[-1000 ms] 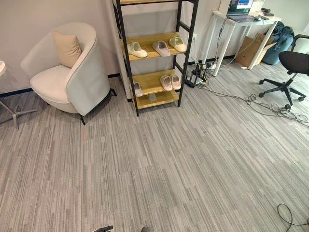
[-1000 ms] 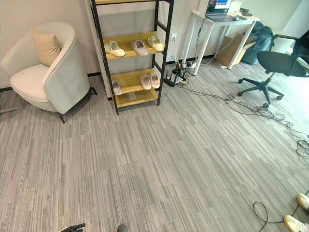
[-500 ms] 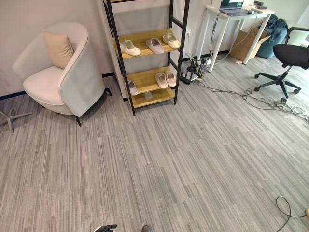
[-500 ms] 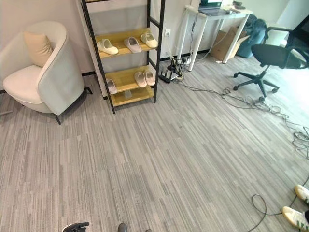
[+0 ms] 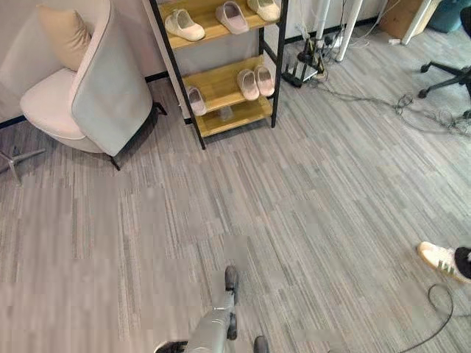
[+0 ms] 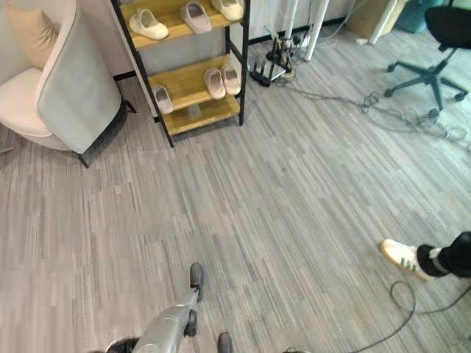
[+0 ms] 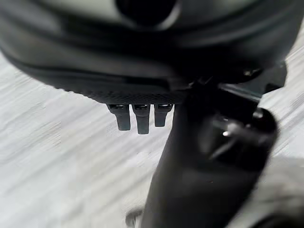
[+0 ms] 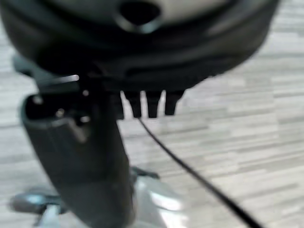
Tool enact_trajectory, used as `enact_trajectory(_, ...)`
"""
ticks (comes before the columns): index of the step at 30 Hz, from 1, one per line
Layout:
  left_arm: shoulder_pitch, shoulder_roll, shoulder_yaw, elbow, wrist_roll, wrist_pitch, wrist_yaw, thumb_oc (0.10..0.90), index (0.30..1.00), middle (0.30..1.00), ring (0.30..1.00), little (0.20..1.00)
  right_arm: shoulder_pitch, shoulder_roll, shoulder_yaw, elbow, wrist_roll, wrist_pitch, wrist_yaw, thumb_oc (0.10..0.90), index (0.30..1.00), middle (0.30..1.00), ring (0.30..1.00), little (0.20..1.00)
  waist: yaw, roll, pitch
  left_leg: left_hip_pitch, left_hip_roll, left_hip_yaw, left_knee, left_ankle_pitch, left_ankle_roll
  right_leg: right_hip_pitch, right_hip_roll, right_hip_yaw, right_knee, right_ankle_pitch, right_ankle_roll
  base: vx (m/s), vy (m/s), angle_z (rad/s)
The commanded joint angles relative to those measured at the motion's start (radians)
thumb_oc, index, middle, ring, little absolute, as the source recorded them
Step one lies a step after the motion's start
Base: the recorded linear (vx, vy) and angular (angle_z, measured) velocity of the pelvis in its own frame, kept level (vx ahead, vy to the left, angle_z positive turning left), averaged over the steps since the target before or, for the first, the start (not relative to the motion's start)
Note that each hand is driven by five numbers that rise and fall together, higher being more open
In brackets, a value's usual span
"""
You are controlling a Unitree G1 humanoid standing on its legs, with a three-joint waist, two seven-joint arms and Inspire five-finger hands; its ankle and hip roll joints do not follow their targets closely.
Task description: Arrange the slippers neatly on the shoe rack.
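Hanging low at the near edge, the left hand (image 5: pixel 230 278) barely shows beside the silver-grey leg of the wheeled base, well apart from any slipper. In its wrist view the fingers (image 7: pixel 142 118) hang straight and relaxed over bare floor, holding nothing. The right hand (image 8: pixel 152 107) reads the same in its own wrist view, with straight fingers and nothing between them. Out to the right, a person's white sneaker (image 6: pixel 401 256) stands on the grey plank floor (image 5: pixel 309 191). Far left sits a cream armchair (image 5: pixel 88 95). Beside it, against the far wall, stands the black-framed shoe rack (image 5: pixel 221 81). On its upper shelf three pale slippers (image 5: pixel 221 16) lie toes outward. On the shelf below, a pair (image 5: pixel 255 82) sits side by side, with a lone slipper (image 5: pixel 196 100) at the left end, likely the straggler needing a partner. No writing or labels are readable.
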Motion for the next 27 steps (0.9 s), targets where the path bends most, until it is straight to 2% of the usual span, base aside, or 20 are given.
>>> enact_trajectory(1,-0.045,0.002,-0.006,-0.010,0.023,-0.007,0.005,0.800,0.900,0.900,0.900,0.900,0.019,-0.003,-0.009,-0.071,-0.014,-0.009,0.021,0.800,0.900,0.900,0.900,0.900,0.022,-0.062,-0.043,-0.009,-0.007,0.009,0.165,-0.082,0.005,-0.031,-0.102,0.003,0.279,0.056,0.189,0.49,0.110,-0.24)
enact_trajectory(2,-0.045,0.002,-0.006,-0.010,0.023,-0.007,0.005,0.800,0.900,0.900,0.900,0.900,0.018,-0.004,-0.010,-0.071,-0.014,-0.009,0.021,0.800,0.900,0.900,0.900,0.900,0.024,-0.060,-0.045,-0.012,-0.003,0.010,0.164,-0.080,0.004,-0.035,-0.099,0.005,0.278,0.059,0.188,0.36,0.119,-0.23)
enact_trajectory(3,-0.059,0.009,-0.009,-0.027,0.019,-0.010,0.015,0.800,0.900,0.900,0.900,0.900,0.004,0.001,-0.004,-0.095,-0.018,-0.012,0.019,0.800,0.900,0.900,0.900,0.900,0.006,-0.051,-0.027,0.042,-0.004,0.009,0.169,-0.128,0.030,-0.130,-0.129,-0.035,0.480,0.232,0.276,0.39,0.145,-0.31)
enact_trajectory(4,-0.065,0.012,-0.017,-0.041,0.020,-0.011,0.024,0.800,0.900,0.900,0.900,0.900,-0.002,0.001,-0.005,-0.111,-0.017,-0.013,0.017,0.800,0.900,0.900,0.900,0.900,-0.011,-0.030,-0.018,0.092,-0.001,-0.003,0.161,-0.148,0.045,-0.168,-0.138,-0.063,0.586,0.294,0.282,0.57,0.208,-0.21)
enact_trajectory(6,-0.081,0.019,-0.024,-0.060,0.006,-0.014,0.034,0.800,0.900,0.900,0.900,0.900,-0.007,-0.003,-0.013,-0.131,-0.022,-0.018,0.011,0.800,0.900,0.900,0.900,0.900,-0.038,0.028,-0.002,0.200,0.022,-0.030,0.117,-0.167,0.056,-0.282,-0.150,-0.129,0.721,0.287,0.249,0.45,0.143,0.07)
enact_trajectory(7,-0.081,0.019,-0.024,-0.060,0.006,-0.014,0.034,0.800,0.900,0.900,0.900,0.900,-0.007,-0.003,-0.013,-0.131,-0.022,-0.018,0.011,0.800,0.900,0.900,0.900,0.900,-0.038,0.028,-0.002,0.200,0.023,-0.030,0.117,-0.167,0.056,-0.283,-0.150,-0.129,0.721,0.288,0.249,0.61,0.049,0.45)
enact_trajectory(8,-0.105,0.017,-0.025,-0.083,-0.023,-0.022,0.035,0.800,0.900,0.900,0.900,0.900,-0.008,-0.003,-0.006,-0.136,-0.029,-0.025,0.001,0.800,0.900,0.900,0.900,0.900,-0.069,0.055,0.013,0.299,0.019,-0.072,0.096,-0.206,0.050,-0.361,-0.164,-0.188,0.642,0.178,0.206,0.42,0.000,0.52)
enact_trajectory(9,-0.105,0.016,-0.025,-0.083,-0.023,-0.022,0.035,0.800,0.900,0.900,0.900,0.900,-0.008,-0.003,-0.006,-0.136,-0.029,-0.025,0.001,0.800,0.900,0.900,0.900,0.900,-0.070,0.056,0.013,0.298,0.020,-0.074,0.096,-0.205,0.049,-0.360,-0.163,-0.190,0.640,0.179,0.205,0.81,-0.109,0.57)
enact_trajectory(10,-0.118,0.009,-0.037,-0.095,-0.025,-0.031,0.034,0.800,0.900,0.900,0.900,0.900,-0.008,-0.003,0.009,-0.136,-0.039,-0.026,0.001,0.800,0.900,0.900,0.900,0.900,-0.095,0.056,0.010,0.364,0.009,-0.112,0.090,-0.248,0.037,-0.413,-0.156,-0.186,0.475,0.127,0.186,0.65,-0.196,0.62)
enact_trajectory(12,-0.130,-0.004,-0.038,-0.092,-0.039,-0.044,0.043,0.800,0.900,0.900,0.900,0.900,-0.016,0.005,0.024,-0.147,-0.021,-0.028,0.009,0.800,0.900,0.900,0.900,0.900,-0.130,0.041,0.008,0.451,0.003,-0.164,0.059,-0.278,0.010,-0.467,-0.153,-0.119,0.224,0.165,0.197,0.74,-0.256,0.90)
enact_trajectory(14,-0.136,-0.021,-0.015,-0.062,-0.092,-0.040,0.042,0.800,0.900,0.900,0.900,0.900,-0.021,0.003,0.025,-0.127,-0.025,-0.016,0.018,0.800,0.900,0.900,0.900,0.900,-0.165,0.062,-0.005,0.533,0.046,-0.193,0.039,-0.304,-0.020,-0.521,-0.154,-0.059,0.093,0.228,0.223,0.59,-0.251,0.91)
enact_trajectory(16,-0.136,-0.022,-0.015,-0.062,-0.093,-0.041,0.042,0.800,0.900,0.900,0.900,0.900,-0.021,0.002,0.025,-0.127,-0.025,-0.016,0.018,0.800,0.900,0.900,0.900,0.900,-0.165,0.067,-0.003,0.537,0.052,-0.192,0.038,-0.307,-0.021,-0.517,-0.149,-0.062,0.092,0.227,0.222,0.30,-0.198,0.83)
enact_trajectory(17,-0.115,-0.032,0.003,-0.037,-0.114,-0.037,0.033,0.800,0.900,0.900,0.900,0.900,-0.006,0.007,0.039,-0.108,-0.050,-0.014,0.016,0.800,0.900,0.900,0.900,0.900,-0.154,0.043,-0.028,0.538,0.056,-0.215,0.120,-0.317,-0.042,-0.468,-0.150,-0.053,0.104,0.244,0.198,0.26,-0.249,0.60)
enact_trajectory(18,-0.114,-0.032,0.003,-0.037,-0.114,-0.037,0.033,0.800,0.900,0.900,0.900,0.900,-0.006,0.007,0.039,-0.108,-0.050,-0.014,0.016,0.800,0.900,0.900,0.900,0.900,-0.155,0.044,-0.026,0.539,0.058,-0.215,0.123,-0.320,-0.042,-0.466,-0.149,-0.054,0.105,0.243,0.197,0.53,-0.469,0.63)
enact_trajectory(20,-0.071,-0.041,0.051,-0.028,-0.176,-0.022,0.029,0.800,0.900,0.900,0.900,0.900,-0.014,-0.009,0.050,-0.108,-0.052,-0.012,0.016,0.800,0.900,0.900,0.900,0.900,-0.122,0.031,-0.020,0.388,0.088,-0.221,0.551,-0.134,-0.098,-0.381,-0.136,-0.065,0.169,0.216,0.134,0.34,-0.345,0.49)
enact_trajectory(21,-0.071,-0.041,0.051,-0.028,-0.176,-0.022,0.029,0.800,0.900,0.900,0.900,0.900,-0.014,-0.009,0.050,-0.108,-0.052,-0.012,0.016,0.800,0.900,0.900,0.900,0.900,-0.122,0.031,-0.021,0.387,0.088,-0.222,0.551,-0.133,-0.098,-0.382,-0.137,-0.065,0.169,0.216,0.134,0.17,-0.371,0.52)
enact_trajectory(22,-0.061,-0.049,0.080,-0.023,-0.227,-0.012,0.032,0.800,0.900,0.900,0.900,0.900,-0.030,-0.022,0.039,-0.121,-0.016,-0.014,0.001,0.800,0.900,0.900,0.900,0.900,-0.093,0.007,0.021,0.236,0.100,-0.187,0.840,-0.063,-0.087,-0.307,-0.129,-0.069,0.170,0.181,0.088,0.16,-0.346,0.59)
enact_trajectory(23,-0.055,-0.050,0.085,-0.018,-0.242,-0.008,0.035,0.800,0.900,0.900,0.900,0.900,-0.037,-0.025,0.042,-0.126,-0.009,-0.016,-0.005,0.800,0.900,0.900,0.900,0.900,-0.084,-0.011,0.023,0.194,0.111,-0.148,0.884,-0.066,-0.078,-0.273,-0.134,-0.072,0.155,0.166,0.076,0.25,-0.413,0.56)
enact_trajectory(26,-0.040,-0.051,0.117,-0.004,-0.280,-0.004,0.039,0.800,0.900,0.900,0.900,0.900,-0.046,-0.034,0.044,-0.139,0.001,-0.023,-0.016,0.800,0.900,0.900,0.900,0.900,-0.059,-0.010,0.018,0.149,0.138,-0.077,0.822,-0.094,-0.072,-0.203,-0.118,-0.088,0.136,0.134,0.063,0.28,-0.135,0.02)
enact_trajectory(27,-0.022,-0.044,0.144,0.014,-0.293,-0.001,0.040,0.800,0.900,0.900,0.900,0.900,-0.048,-0.039,0.043,-0.144,-0.011,-0.027,-0.025,0.800,0.900,0.900,0.900,0.900,-0.039,-0.012,-0.002,0.113,0.122,-0.042,0.692,-0.107,-0.067,-0.155,-0.107,-0.098,0.117,0.110,0.061,0.40,-0.028,0.01)
